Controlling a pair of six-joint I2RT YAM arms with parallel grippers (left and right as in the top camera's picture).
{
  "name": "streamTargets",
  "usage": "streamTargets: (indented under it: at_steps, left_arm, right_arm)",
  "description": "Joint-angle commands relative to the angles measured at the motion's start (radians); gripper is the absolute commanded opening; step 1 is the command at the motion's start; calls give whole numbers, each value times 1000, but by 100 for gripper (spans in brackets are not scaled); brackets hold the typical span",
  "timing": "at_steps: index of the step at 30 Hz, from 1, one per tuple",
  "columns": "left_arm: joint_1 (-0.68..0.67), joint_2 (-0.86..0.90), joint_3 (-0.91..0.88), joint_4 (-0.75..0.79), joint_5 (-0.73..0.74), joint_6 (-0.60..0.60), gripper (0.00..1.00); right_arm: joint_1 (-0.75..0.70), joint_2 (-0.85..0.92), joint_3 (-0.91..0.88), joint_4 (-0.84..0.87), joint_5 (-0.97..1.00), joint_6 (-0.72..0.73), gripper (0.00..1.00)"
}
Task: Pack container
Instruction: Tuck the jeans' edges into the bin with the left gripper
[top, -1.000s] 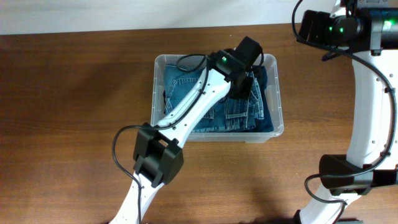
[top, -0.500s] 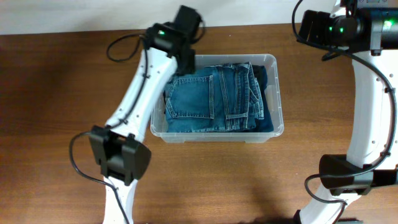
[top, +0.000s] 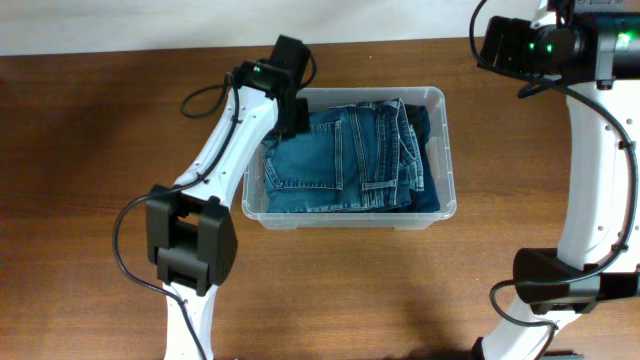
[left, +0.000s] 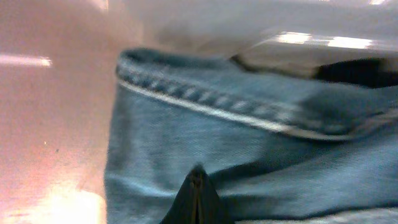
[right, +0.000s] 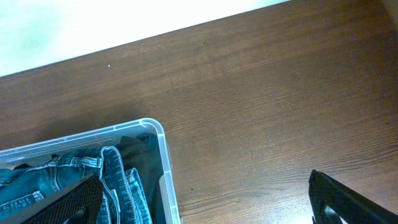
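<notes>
One folded pair of jeans (top: 345, 160) already fills container (top: 447, 150) on worktop (top: 100, 150), so packing prob. nearly done, maybe tucking left; left hand (left: 198, 199) pressed together over denim nr its corner, right hand (right: 205, 208) spread, well apart.

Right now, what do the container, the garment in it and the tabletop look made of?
The container: clear, slightly glossy plastic; its walls are see-through.
The jeans: blue denim, matte and faded, with pale stitched seams and a pocket.
The table: brown wood or a wood-look laminate, satin finish; grain lines show, but which of the two cannot be told.
</notes>
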Motion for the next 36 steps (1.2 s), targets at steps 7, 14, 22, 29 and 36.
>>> streamTargets:
  at_steps: [7, 14, 22, 29, 36]
  left_arm:
    - [-136, -172, 139, 61, 44, 8, 8]
    - [-248, -83, 118, 152, 36, 2, 10]
    - [-268, 143, 118, 193, 6, -21, 14]
    - [-242, 184, 145, 180, 137, 32, 8]
    - [-236, 7, 278, 75, 163, 32, 8]
  right_arm:
    - [-6, -3, 2, 0, 9, 4, 98]
    - [-6, -3, 2, 0, 9, 4, 98]
    - [-6, -3, 2, 0, 9, 4, 98]
    - [-6, -3, 2, 0, 9, 4, 98]
    - [-6, -3, 2, 0, 9, 4, 98]
